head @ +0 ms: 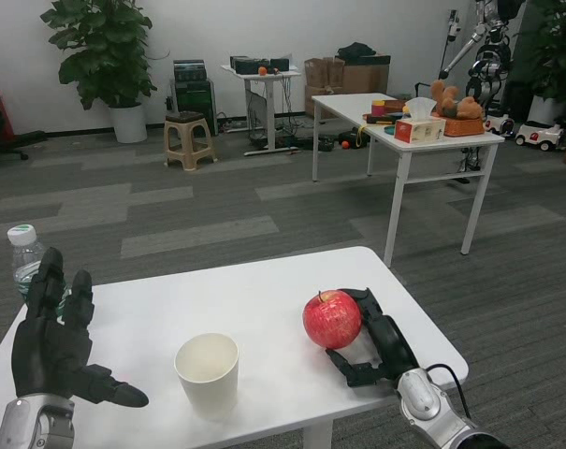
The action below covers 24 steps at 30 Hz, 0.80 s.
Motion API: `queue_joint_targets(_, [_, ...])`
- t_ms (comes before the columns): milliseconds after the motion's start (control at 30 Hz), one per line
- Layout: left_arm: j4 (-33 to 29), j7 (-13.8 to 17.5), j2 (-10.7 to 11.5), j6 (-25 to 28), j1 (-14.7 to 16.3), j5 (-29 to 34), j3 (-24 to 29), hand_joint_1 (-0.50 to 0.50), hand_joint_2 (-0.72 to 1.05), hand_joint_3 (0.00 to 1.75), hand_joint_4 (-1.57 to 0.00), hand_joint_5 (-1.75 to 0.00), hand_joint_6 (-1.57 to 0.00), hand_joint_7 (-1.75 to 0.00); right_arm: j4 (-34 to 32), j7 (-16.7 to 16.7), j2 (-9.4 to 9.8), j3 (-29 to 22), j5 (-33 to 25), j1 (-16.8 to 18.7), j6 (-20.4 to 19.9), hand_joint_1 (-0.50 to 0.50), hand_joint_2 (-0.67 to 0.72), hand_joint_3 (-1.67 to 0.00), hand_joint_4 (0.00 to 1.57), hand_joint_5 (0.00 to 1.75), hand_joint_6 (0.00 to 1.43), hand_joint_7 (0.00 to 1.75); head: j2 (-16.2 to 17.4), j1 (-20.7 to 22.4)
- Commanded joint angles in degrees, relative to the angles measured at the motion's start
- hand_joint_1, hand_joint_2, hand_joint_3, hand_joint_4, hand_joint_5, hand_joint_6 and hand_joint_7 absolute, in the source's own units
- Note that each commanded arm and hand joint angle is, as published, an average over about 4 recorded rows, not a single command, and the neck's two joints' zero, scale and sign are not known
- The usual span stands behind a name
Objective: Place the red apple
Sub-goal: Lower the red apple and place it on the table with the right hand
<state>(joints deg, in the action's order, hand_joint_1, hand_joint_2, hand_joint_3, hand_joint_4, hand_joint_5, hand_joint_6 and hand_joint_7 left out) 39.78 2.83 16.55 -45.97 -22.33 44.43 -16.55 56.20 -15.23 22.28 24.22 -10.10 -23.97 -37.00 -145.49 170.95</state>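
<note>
The red apple (332, 319) stands on the white table (254, 290), right of the middle. My right hand (373, 339) lies on the table just right of it, fingers curved around the apple's right side and touching it; whether it grips the apple is unclear. A white paper cup (207, 371) stands upright near the front edge, left of the apple. At the table's left, my left hand (53, 341) is raised with its fingers spread and holds nothing.
A clear water bottle (25, 258) with a white cap stands at the table's far left edge, behind my left hand. Across the grey carpet are another white table (409, 131) with boxes and toys, a stool (189, 138) and a potted plant (105, 56).
</note>
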Motion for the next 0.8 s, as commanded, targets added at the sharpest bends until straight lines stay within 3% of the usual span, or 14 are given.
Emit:
queue_joint_targets(33, [0.21,0.16,0.41,-0.52,0.27,0.31,0.2,-0.48,-0.55,0.09,0.0,-0.1,0.0,0.0,0.44,0.42,1.32,-0.27,2.02,0.37,0.97,-0.42,-0.56,-1.11,0.01,0.9,0.24,1.19,-0.08,0.09])
queue_joint_targets(133, [0.21,0.16,0.41,-0.52,0.27,0.31,0.2,-0.48,-0.55,0.09,0.0,-0.03,0.0,0.0,-0.26,0.46,1.7,-0.82,2.85,0.3,0.95,-0.42,-0.6,-1.09,0.05,1.19,0.42,1.4,-0.03,0.17])
queue_joint_targets(333, [0.21,0.16,0.46,-0.52,0.31,0.31,0.29,-0.48,-0.55,0.09,0.0,-0.1,0.0,0.0,-2.68,0.51,2.42,-1.85,4.08,0.11,0.92,-0.42,-0.6,-1.05,0.09,1.36,0.46,1.4,-0.06,0.27])
queue_joint_targets(600, [0.12,0.07,0.59,-0.57,0.62,0.31,0.42,-0.48,-0.55,0.07,0.0,-0.08,0.0,0.0,-8.65,1.04,3.65,-5.19,9.0,0.19,1.54,-0.42,-0.6,-1.03,0.06,1.36,0.44,1.4,0.02,0.43])
queue_joint_targets(800, [0.12,0.07,0.63,-0.61,0.8,0.31,0.55,-0.48,-0.55,0.09,0.0,-0.03,0.0,0.0,-13.71,2.35,5.41,-6.82,13.09,0.37,4.31,-0.42,-0.6,-1.03,0.06,1.36,0.4,1.4,0.05,0.33])
